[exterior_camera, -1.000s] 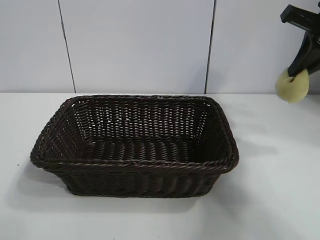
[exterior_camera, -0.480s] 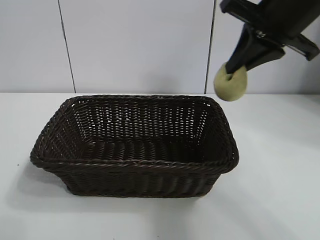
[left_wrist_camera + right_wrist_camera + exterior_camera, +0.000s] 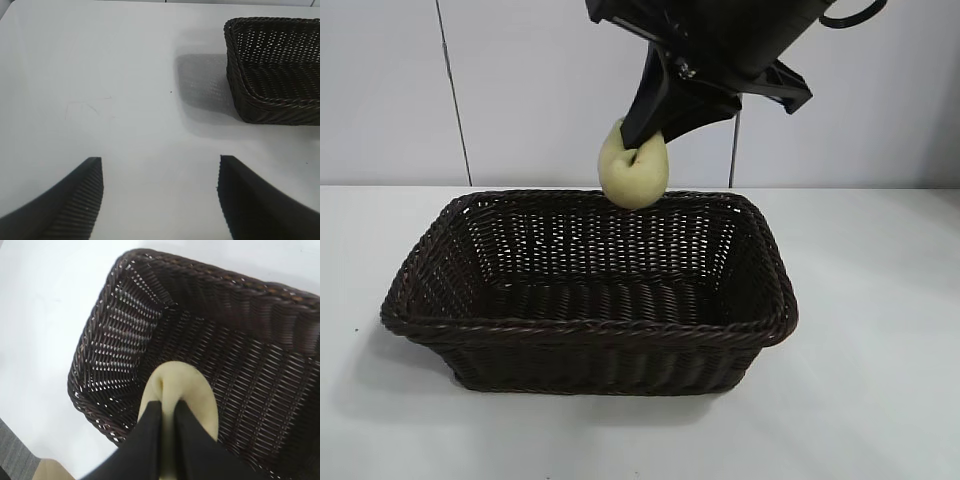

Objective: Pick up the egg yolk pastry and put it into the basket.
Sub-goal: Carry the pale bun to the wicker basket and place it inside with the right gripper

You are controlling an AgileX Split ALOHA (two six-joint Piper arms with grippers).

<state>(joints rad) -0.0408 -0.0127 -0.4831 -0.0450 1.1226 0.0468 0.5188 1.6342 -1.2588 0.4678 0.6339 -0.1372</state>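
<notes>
Right wrist view – right gripper (image 3: pixel 167 412) pinching egg yolk pastry (image 3: pixel 192 390) above basket (image 3: pixel 250 355) interior.

Matte black arm, tapered ribbed end effector (image 3: pixel 160 200).

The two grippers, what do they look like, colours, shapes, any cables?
Both are black. The right gripper has long fingers tapering toward the tips, on a blocky black wrist housing with a black cable loop at the top. The left gripper shows two broad, curved fingers with finely ribbed inner faces.
</notes>
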